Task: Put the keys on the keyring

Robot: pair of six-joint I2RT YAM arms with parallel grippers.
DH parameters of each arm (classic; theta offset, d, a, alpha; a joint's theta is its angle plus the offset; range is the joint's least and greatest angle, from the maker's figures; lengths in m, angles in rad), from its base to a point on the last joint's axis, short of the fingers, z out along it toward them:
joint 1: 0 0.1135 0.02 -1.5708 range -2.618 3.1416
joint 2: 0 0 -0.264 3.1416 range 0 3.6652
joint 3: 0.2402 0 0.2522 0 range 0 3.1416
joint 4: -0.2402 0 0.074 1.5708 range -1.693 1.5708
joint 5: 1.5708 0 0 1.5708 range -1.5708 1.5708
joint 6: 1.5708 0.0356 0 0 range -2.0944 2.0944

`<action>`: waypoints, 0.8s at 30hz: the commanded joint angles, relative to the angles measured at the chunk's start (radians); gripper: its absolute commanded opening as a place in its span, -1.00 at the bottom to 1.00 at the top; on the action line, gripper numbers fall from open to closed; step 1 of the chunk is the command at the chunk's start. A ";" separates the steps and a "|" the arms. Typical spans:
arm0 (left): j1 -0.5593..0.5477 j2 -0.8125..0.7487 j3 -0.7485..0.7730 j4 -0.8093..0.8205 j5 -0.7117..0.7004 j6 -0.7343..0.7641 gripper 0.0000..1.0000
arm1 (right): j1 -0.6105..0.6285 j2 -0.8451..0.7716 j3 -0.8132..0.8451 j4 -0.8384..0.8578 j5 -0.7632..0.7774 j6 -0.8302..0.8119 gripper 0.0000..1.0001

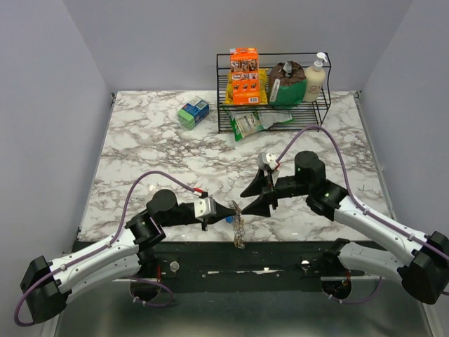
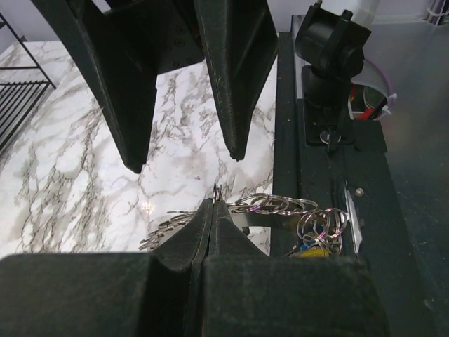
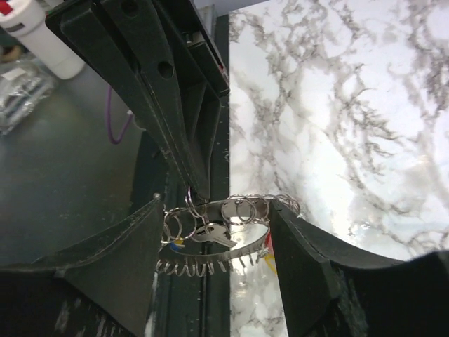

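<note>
Since the keyring (image 3: 235, 209) hangs from a single pinch, the step in hand looks like taking a second grip on it so that a key can be worked along the loop. That calls for care. The right gripper (image 3: 216, 203) should close slowly on the band, just beside the tip of the left gripper (image 2: 215, 202), and not on the small rings or the keys (image 2: 313, 244) dangling below. The left should stay firm without twisting, or the loop may spring free and drop past the edge of the table (image 1: 175, 154). Some keys seem to hang on the loop already, but I cannot tell how many. The left fingers are pressed together on the top of the ring, which sits at the near table edge, between the two bases, with its lower part drooping over the dark rail. The right fingers stand spread, one to each side of the loop and about level with it; whether they touch it I cannot tell. The left arm lies low and reaches inward, its wrist pointing right. The right arm bends in from the far side with its elbow raised and its wrist pointing left, so the two grippers meet nearly tip to tip.
</note>
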 commanded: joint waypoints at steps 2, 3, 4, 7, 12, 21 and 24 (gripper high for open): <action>-0.006 -0.033 -0.004 0.098 0.041 -0.001 -1.00 | 0.000 0.011 0.005 0.057 -0.098 0.036 0.15; -0.006 -0.033 -0.006 0.101 0.038 -0.002 -1.00 | 0.001 0.011 0.003 0.061 -0.099 0.039 0.12; -0.006 -0.033 -0.006 0.103 0.034 -0.002 -1.00 | 0.001 0.013 -0.001 0.060 -0.099 0.039 0.11; -0.006 -0.030 -0.007 0.109 0.029 -0.004 -1.00 | 0.000 0.016 -0.008 0.073 -0.115 0.049 0.08; -0.006 -0.028 -0.009 0.121 0.021 -0.005 -1.00 | 0.003 0.028 -0.026 0.104 -0.131 0.082 -0.01; -0.006 -0.023 -0.002 0.124 0.006 -0.011 -1.00 | 0.003 0.062 -0.054 0.152 -0.148 0.122 -0.10; -0.006 -0.020 -0.002 0.130 0.006 -0.014 -1.00 | 0.003 0.059 -0.058 0.149 -0.144 0.126 -0.11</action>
